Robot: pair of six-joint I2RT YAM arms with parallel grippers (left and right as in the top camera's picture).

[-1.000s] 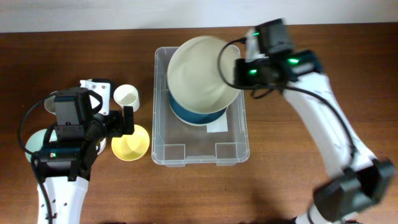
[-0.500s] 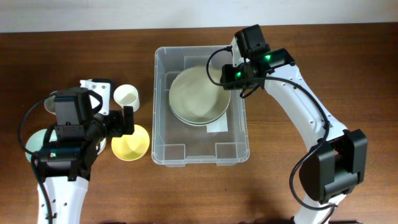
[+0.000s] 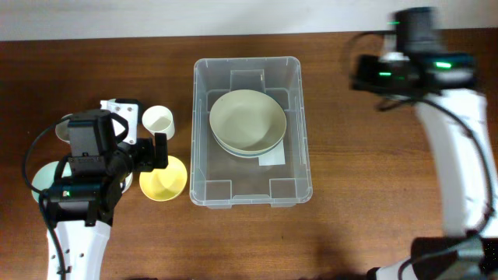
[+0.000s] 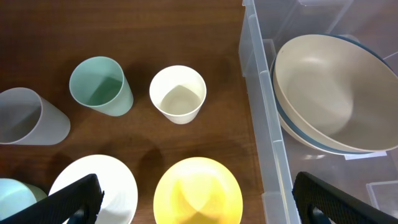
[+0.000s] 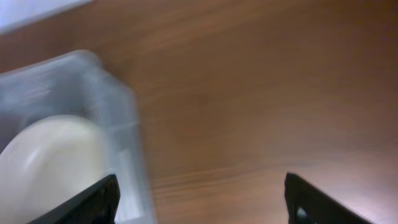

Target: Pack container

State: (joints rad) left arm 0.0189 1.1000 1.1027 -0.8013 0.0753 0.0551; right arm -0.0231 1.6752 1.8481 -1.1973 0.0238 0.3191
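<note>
Inside the container (image 3: pixel 250 187), stacked bowls (image 3: pixel 247 123) rest; cups (image 3: pixel 158 120) wait outside. Left gripper (image 4: pixel 202 199) and right gripper (image 5: pixel 202 199) gape empty

Clear, glossy plastic container (image 3: pixel 233 177); smooth, matt cream bowl (image 3: pixel 247 120); dark, smooth-finished wood-grain table (image 3: pixel 366 194).

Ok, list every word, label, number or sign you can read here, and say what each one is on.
No text can be read in any view.
The white label on the floor of the container: partly under the cream bowl, any print too small to read.
The yellow bowl and the white cup: plain, no marks seen.
</note>
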